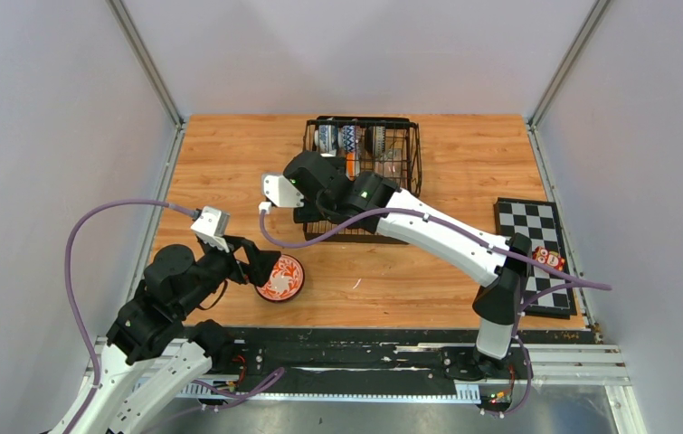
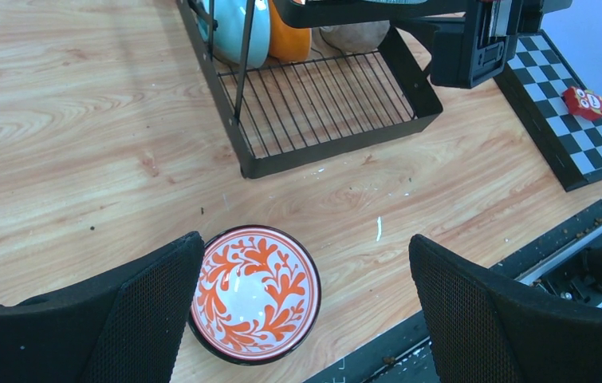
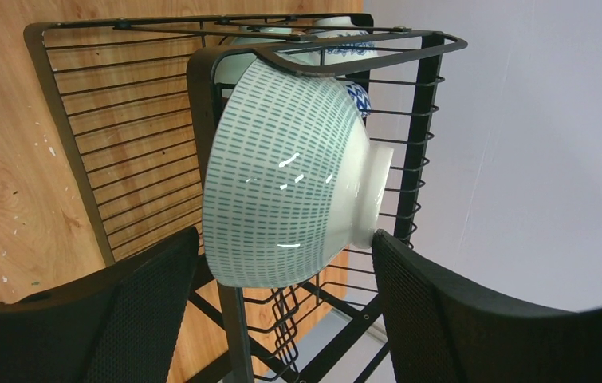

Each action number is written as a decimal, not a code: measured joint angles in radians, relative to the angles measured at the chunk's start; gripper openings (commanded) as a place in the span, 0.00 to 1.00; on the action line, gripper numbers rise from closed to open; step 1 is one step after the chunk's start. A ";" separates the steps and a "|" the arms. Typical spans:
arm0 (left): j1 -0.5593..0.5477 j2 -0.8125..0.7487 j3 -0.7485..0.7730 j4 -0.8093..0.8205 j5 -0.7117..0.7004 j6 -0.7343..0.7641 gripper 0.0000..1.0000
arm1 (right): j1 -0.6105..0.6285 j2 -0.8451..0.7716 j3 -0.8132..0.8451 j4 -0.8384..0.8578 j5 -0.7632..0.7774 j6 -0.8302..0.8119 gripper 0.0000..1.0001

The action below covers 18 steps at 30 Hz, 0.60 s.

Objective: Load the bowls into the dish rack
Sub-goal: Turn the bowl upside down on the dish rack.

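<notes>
Left wrist view: an orange-patterned white ceramic bowl [image 2: 255, 293] is seen on the tabletop [image 2: 82, 120] just below the open left pincer [image 2: 305, 247]. A green-dashed bowl [image 3: 289, 159] in the black wire rack [image 3: 425, 120] is flanked by the right pincer [image 3: 281, 239]; whether it is gripped cannot be told.

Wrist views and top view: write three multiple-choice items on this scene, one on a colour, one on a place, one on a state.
1. The dashes on the bowl standing on edge in the rack are: A red; B green; C yellow.
2. The red-patterned bowl sits: A on the checkered board; B in the rack; C on the table, below the left end effector's fingers.
3. The left end effector is: A open; B shut on a bowl; C shut and empty.

1 B: the right wrist view shows green dashes on white.
2 C: it rests upright on the wood in front of the rack.
3 A: its fingers stand wide apart.
</notes>
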 measured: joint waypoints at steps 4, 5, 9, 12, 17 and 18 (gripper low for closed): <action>0.000 -0.003 0.000 0.000 -0.003 0.000 1.00 | 0.000 0.000 0.000 -0.016 0.006 0.001 0.90; 0.000 -0.004 0.000 0.000 -0.003 0.000 1.00 | 0.000 0.000 0.000 -0.019 0.007 0.002 0.91; 0.000 -0.005 0.000 0.000 -0.005 0.000 1.00 | 0.006 0.000 0.000 -0.021 0.008 0.007 0.93; 0.000 -0.007 0.000 0.000 -0.008 0.000 1.00 | 0.013 0.000 0.000 -0.023 0.009 0.012 0.93; 0.000 -0.009 0.000 0.000 -0.011 0.000 1.00 | 0.027 -0.008 0.000 -0.024 0.003 0.029 0.94; 0.000 -0.010 0.000 0.000 -0.012 0.000 1.00 | 0.029 -0.011 0.000 -0.024 -0.001 0.035 0.93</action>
